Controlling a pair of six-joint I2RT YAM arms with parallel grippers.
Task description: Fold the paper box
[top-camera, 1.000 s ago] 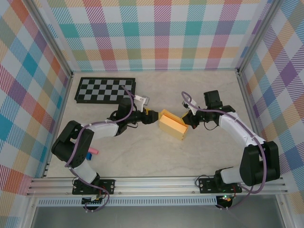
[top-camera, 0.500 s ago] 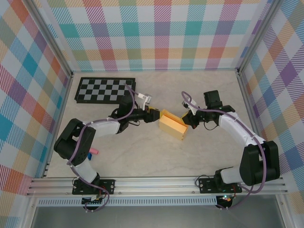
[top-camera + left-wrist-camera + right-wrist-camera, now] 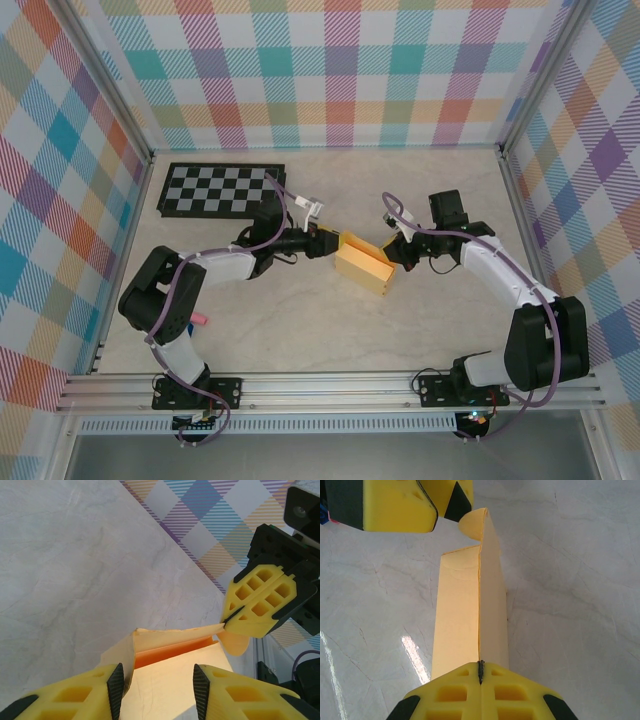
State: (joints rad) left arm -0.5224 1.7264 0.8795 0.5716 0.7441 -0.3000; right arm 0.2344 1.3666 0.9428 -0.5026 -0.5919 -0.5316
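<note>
The paper box (image 3: 363,268) is a yellow-orange card box lying mid-table, its left end open with an orange inner surface. My left gripper (image 3: 328,243) is at that open end. Its jaws stand apart over the end of the box (image 3: 165,685), the left pad beside the side flap, so the left gripper (image 3: 156,687) is open. My right gripper (image 3: 395,252) is at the opposite end, shut on the box's thin upright wall edge (image 3: 479,605). The pinch shows at the right gripper (image 3: 481,672) and from across in the left wrist view. A rounded tab (image 3: 472,522) sticks up at the far end.
A black-and-white checkerboard (image 3: 222,190) lies at the back left. A small pink object (image 3: 197,319) rests by the left arm's base. Plaid walls enclose three sides, and a metal rail (image 3: 330,385) runs along the near edge.
The left gripper has slid a little right onto the box's open end and its jaws have narrowed. The right gripper and the box have stayed put.
</note>
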